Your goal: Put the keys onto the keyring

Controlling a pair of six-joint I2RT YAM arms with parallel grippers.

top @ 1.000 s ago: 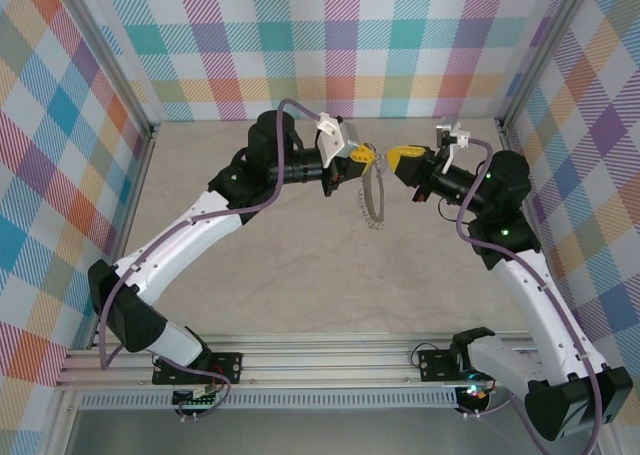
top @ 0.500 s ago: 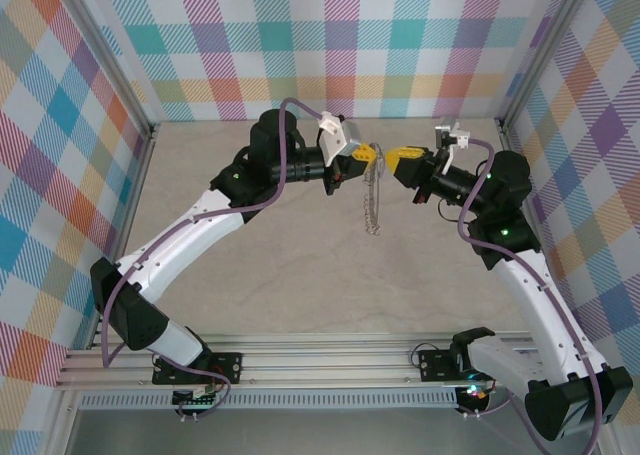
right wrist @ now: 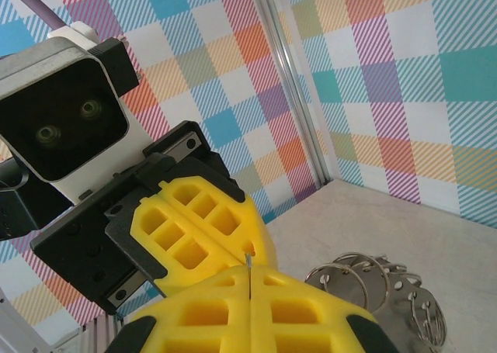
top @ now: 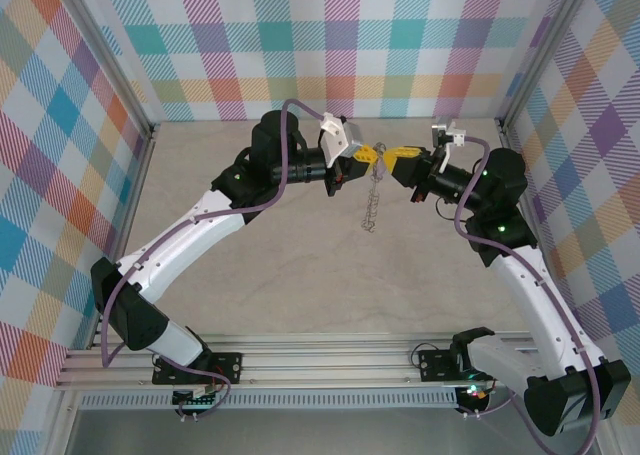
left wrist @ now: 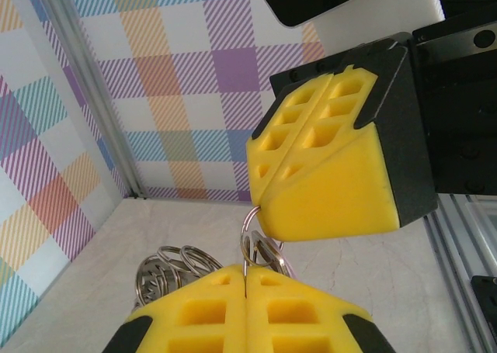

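The keyring [top: 371, 201] hangs edge-on between the two arms above the table, its dangling silvery pieces trailing down. My left gripper [top: 371, 156] and right gripper [top: 391, 155] meet tip to tip at its top. In the left wrist view my left gripper [left wrist: 247, 274] is shut on the thin hoop wire, which curves up under the right gripper [left wrist: 266, 210]. A small flat metal piece with a lilac edge, seemingly the key [left wrist: 275, 254], hangs between them. In the right wrist view my right gripper [right wrist: 249, 270] is shut on a thin metal edge, touching the left gripper [right wrist: 246, 252].
Small silvery rings [left wrist: 166, 270] cluster beside my left fingers, and small rings [right wrist: 374, 286] also hang to the right in the right wrist view. Checked walls [top: 330, 45] and metal corner posts [top: 150, 130] enclose the beige table [top: 330, 275].
Both grippers have crept closer together. The hanging keyring has turned from a visible curve to a narrow edge-on line, its lower end drifting left.
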